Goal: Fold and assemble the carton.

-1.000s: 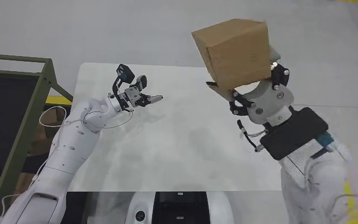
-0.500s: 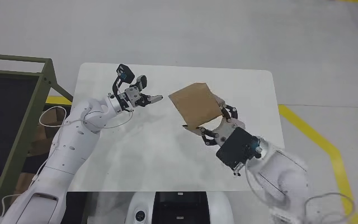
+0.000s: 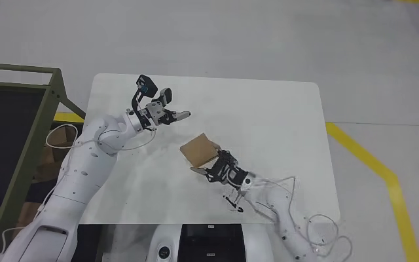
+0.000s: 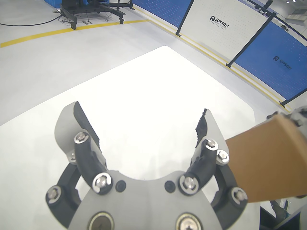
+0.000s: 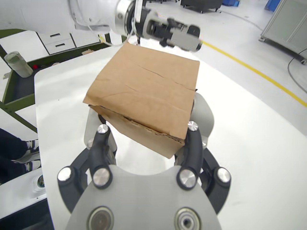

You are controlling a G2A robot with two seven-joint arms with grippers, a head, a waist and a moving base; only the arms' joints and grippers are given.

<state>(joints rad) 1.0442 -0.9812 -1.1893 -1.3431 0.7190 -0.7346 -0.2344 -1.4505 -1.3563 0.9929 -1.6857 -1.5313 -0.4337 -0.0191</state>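
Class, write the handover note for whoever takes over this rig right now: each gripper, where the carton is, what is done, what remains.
Left gripper: open, empty, over the left part of the table, apart from the carton.
Right gripper: shut on the carton, fingers on two opposite sides, well above the table's front middle. The carton is held clear of the table.
Done: the carton stands in box shape.
Left: the flap edge facing the right wrist looks loose. It probably needs pressing shut, then the carton set down.

carton [image 4: 263, 159] partly past view's edge
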